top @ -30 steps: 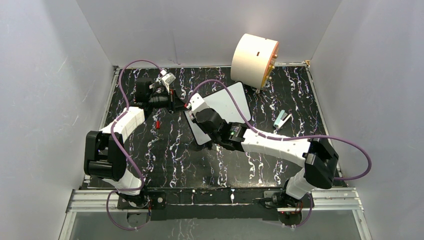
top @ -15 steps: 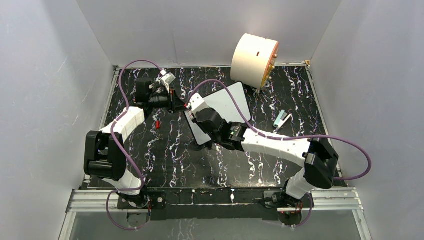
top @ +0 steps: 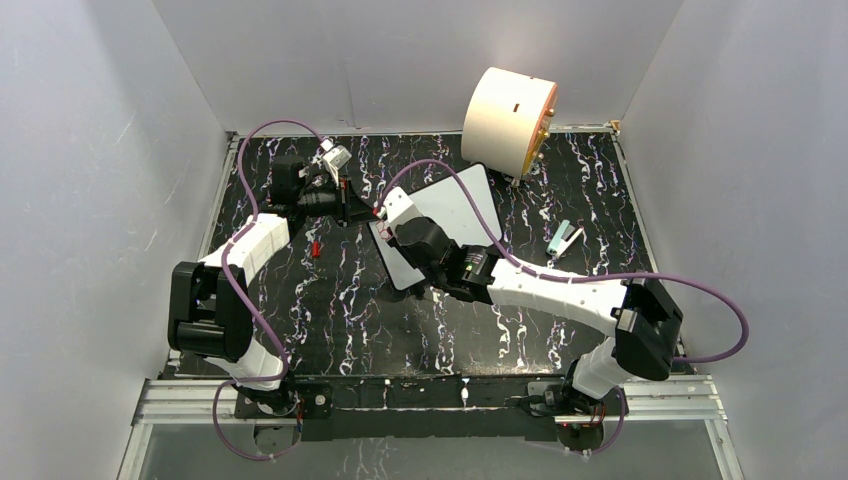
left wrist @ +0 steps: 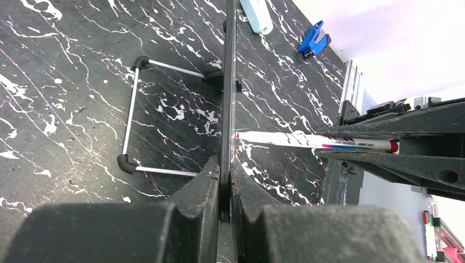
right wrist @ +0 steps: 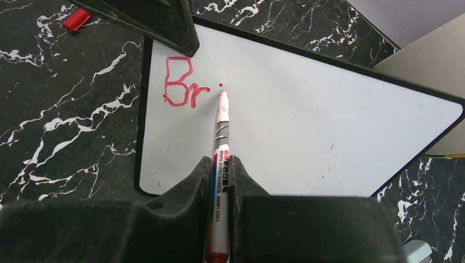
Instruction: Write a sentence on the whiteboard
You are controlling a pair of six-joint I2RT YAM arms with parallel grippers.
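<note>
The whiteboard (top: 455,205) is held tilted over the black marbled table; the right wrist view shows its white face (right wrist: 318,126). Red letters "Br" (right wrist: 183,82) and a red dot (right wrist: 221,85) are at its upper left. My right gripper (right wrist: 219,161) is shut on a white marker (right wrist: 219,142), whose red tip sits just below the dot. My left gripper (left wrist: 226,164) is shut on the board's edge (left wrist: 227,82), seen edge-on. In the top view the left gripper (top: 352,212) is at the board's left corner and the right gripper (top: 392,218) is over it.
A big cream cylinder (top: 510,118) stands at the back right. A red marker cap (top: 316,248) lies left of the board. A pale green and blue clip (top: 563,238) lies to the right. A wire stand (left wrist: 131,109) sticks out from the back of the board.
My right arm has shifted slightly with the marker. The left arm has not moved.
</note>
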